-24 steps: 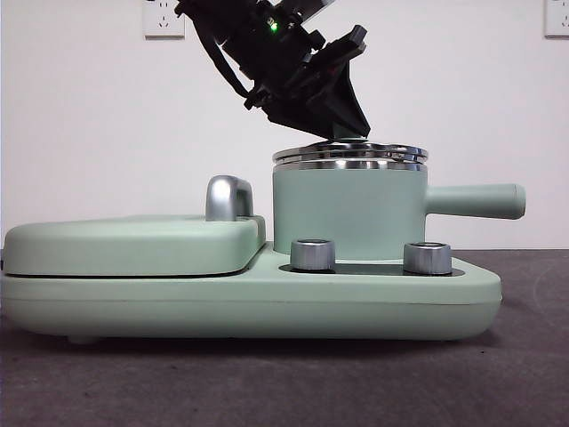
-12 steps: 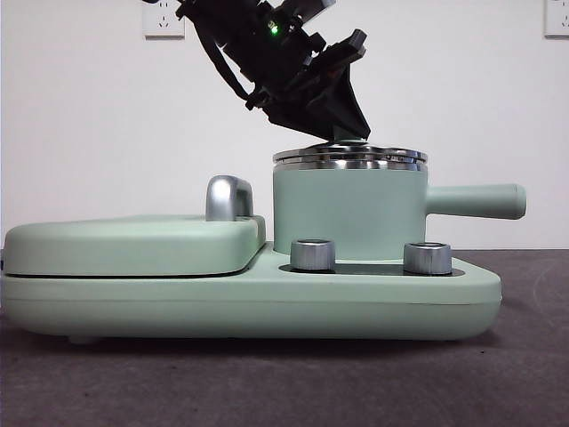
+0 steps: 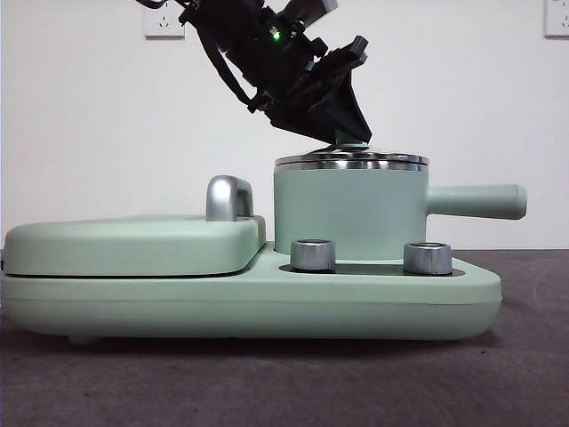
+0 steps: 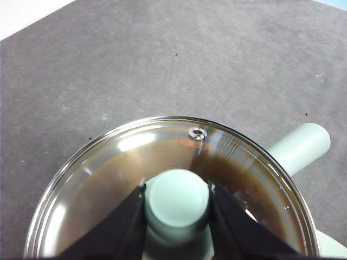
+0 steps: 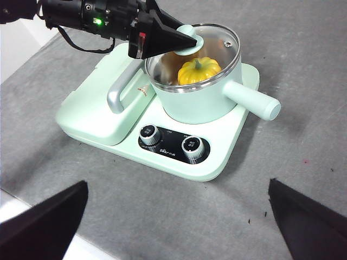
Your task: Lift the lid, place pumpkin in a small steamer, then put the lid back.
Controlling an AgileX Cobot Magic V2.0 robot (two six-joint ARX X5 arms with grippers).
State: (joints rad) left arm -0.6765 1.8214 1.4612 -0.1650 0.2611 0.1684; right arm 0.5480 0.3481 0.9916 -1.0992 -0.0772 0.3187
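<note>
Left gripper fingers clamped on lid knob; lid seated on small steamer, pumpkin inside. Best release straight upward. Right gripper fingers apart, waiting.

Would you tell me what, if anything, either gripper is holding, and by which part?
The left gripper holds the lid by its knob; the right gripper holds nothing.

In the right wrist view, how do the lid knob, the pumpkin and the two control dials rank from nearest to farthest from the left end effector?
1. Lid knob: gripped by the left end effector.
2. Pumpkin: inside the small steamer, under the lid.
3. Control dials: on the base's front panel, farthest; the two are too close to call.
</note>
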